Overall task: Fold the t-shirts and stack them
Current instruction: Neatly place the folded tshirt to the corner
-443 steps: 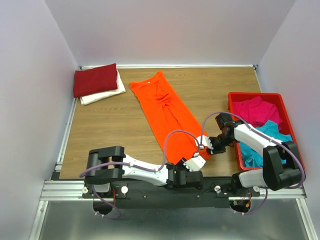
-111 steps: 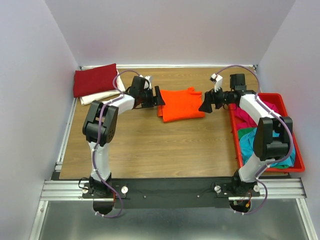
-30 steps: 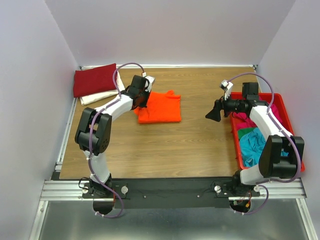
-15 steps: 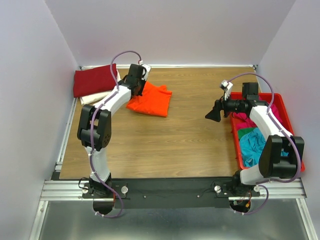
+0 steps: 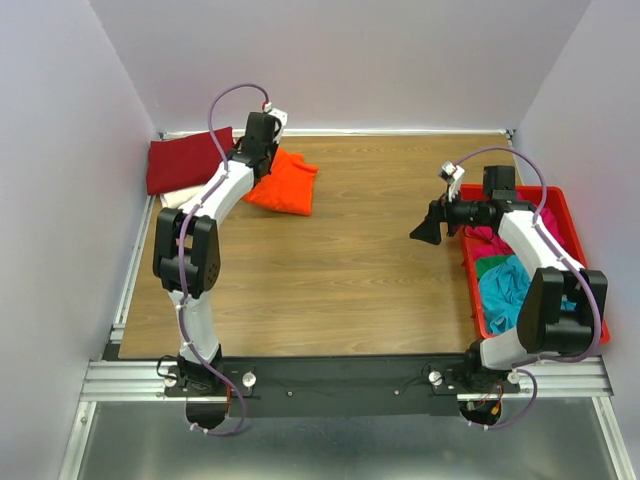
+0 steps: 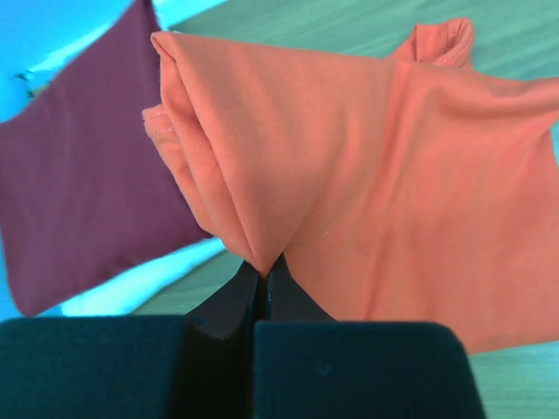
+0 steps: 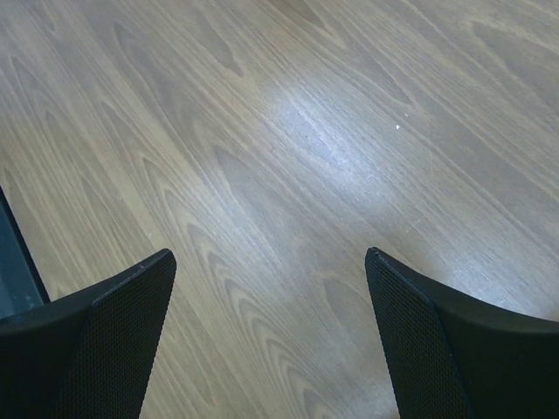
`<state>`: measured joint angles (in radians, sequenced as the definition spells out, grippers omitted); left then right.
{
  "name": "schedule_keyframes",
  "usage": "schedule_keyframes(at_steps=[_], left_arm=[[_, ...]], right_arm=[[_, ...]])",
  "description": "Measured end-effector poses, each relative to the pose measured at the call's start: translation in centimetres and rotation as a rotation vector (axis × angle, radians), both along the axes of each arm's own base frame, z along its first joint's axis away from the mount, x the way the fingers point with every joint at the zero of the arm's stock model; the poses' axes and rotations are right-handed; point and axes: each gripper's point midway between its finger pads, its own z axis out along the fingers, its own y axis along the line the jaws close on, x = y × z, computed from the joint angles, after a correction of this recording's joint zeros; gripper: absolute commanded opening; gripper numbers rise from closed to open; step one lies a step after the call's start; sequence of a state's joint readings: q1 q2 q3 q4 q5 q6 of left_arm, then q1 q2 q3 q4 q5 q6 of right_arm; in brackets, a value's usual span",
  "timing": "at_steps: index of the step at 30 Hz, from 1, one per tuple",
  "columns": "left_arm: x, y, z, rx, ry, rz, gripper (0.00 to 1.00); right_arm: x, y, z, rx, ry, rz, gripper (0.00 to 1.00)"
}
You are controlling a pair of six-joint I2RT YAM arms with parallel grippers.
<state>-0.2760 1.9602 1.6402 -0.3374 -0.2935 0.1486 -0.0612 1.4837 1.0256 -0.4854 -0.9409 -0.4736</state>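
Orange shirt pinched tight in my left claw; I should lower it squarely onto the dark red shirt, edges aligned.

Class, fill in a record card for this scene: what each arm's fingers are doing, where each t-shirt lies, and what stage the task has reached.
Left fingers: shut, pinching a folded edge of the orange t-shirt
Right fingers: open and empty, over bare table
Folded pile: dark red t-shirt on white t-shirt, far left corner
Waiting: magenta t-shirt and teal t-shirt, crumpled in the red tray
Stage: orange t-shirt folded, beside the pile, not yet on it
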Motion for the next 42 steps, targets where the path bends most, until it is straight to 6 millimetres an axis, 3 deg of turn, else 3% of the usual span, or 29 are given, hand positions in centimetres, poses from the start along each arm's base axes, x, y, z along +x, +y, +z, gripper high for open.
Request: schedule_keyframes(at_steps=[6, 13, 29, 42], left_arm=[[1.2, 2.1, 1.7, 0.045, -0.060, 0.048, 0.00], [3.0, 4.6, 5.9, 0.077, -0.164, 0.104, 0.00], [4.3, 6.1, 10.6, 0.104, -0.267, 0.124, 0.00], [5.1, 8.7, 15.9, 0.075, -0.375, 0.184, 0.00]], right_arm=[[-0.1, 0.0, -0.2, 0.001, 0.011, 0.000, 0.95], [-0.1, 0.0, -0.3, 0.001, 0.016, 0.000, 0.94], [-0.2, 0.1, -0.5, 0.007, 0.025, 0.004, 0.94], [-0.2, 0.1, -0.6, 0.008, 0.029, 0.004, 0.94]])
